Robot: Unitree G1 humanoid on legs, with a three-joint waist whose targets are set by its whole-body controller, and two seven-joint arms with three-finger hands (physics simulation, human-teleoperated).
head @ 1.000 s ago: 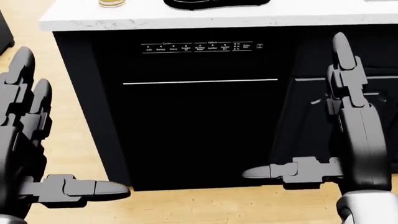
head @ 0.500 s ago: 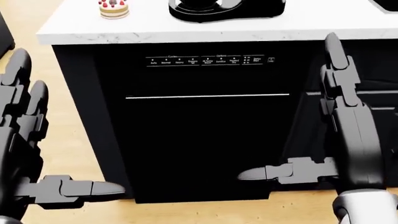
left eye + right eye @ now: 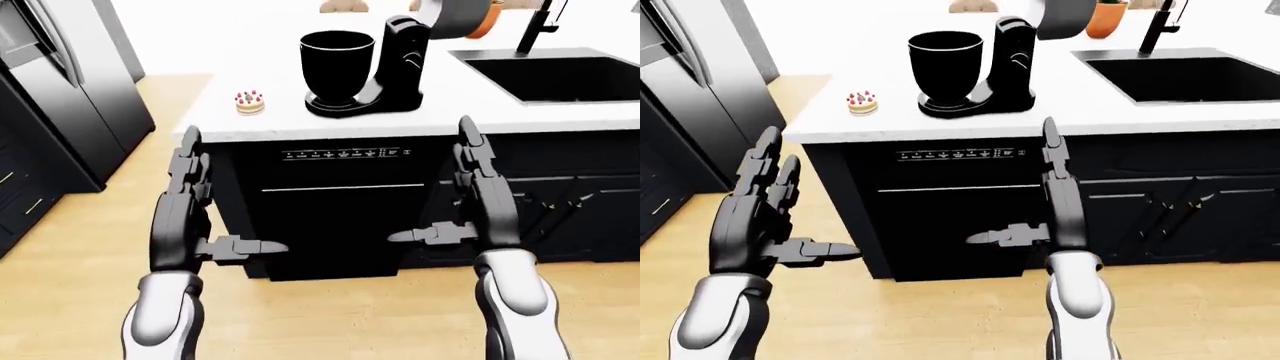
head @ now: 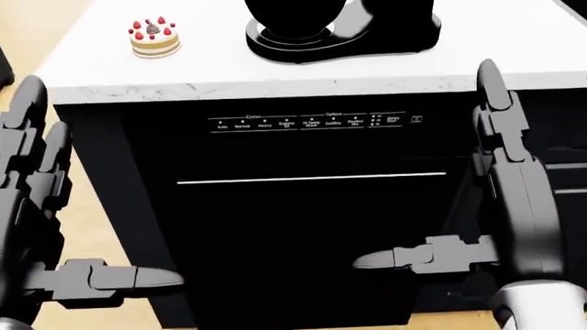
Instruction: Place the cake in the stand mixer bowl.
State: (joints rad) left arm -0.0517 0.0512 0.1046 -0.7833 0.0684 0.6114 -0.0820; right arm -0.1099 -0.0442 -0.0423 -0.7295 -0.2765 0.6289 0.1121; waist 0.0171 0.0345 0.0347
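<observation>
A small cake (image 3: 250, 102) with red berries on top sits on the white counter (image 3: 230, 52), near its left end. It also shows in the head view (image 4: 153, 38). The black stand mixer (image 3: 402, 56) stands to the cake's right, with its black bowl (image 3: 337, 64) upright and open on the base. My left hand (image 3: 215, 210) and right hand (image 3: 450, 196) are both open and empty, fingers pointing up, thumbs turned inward. They hang below counter height, before the dishwasher, well short of the cake.
A black dishwasher (image 3: 340, 217) fills the counter's face between my hands. A black sink (image 3: 560, 75) with a faucet lies at the right. A dark fridge (image 3: 50, 97) stands at the left. Dark cabinets (image 3: 1180, 202) are at the right, over a wooden floor (image 3: 80, 247).
The whole head view has shifted: counter, cake and mixer base have slid down into the picture, so the camera has moved. My hands have kept nearly the same open pose.
</observation>
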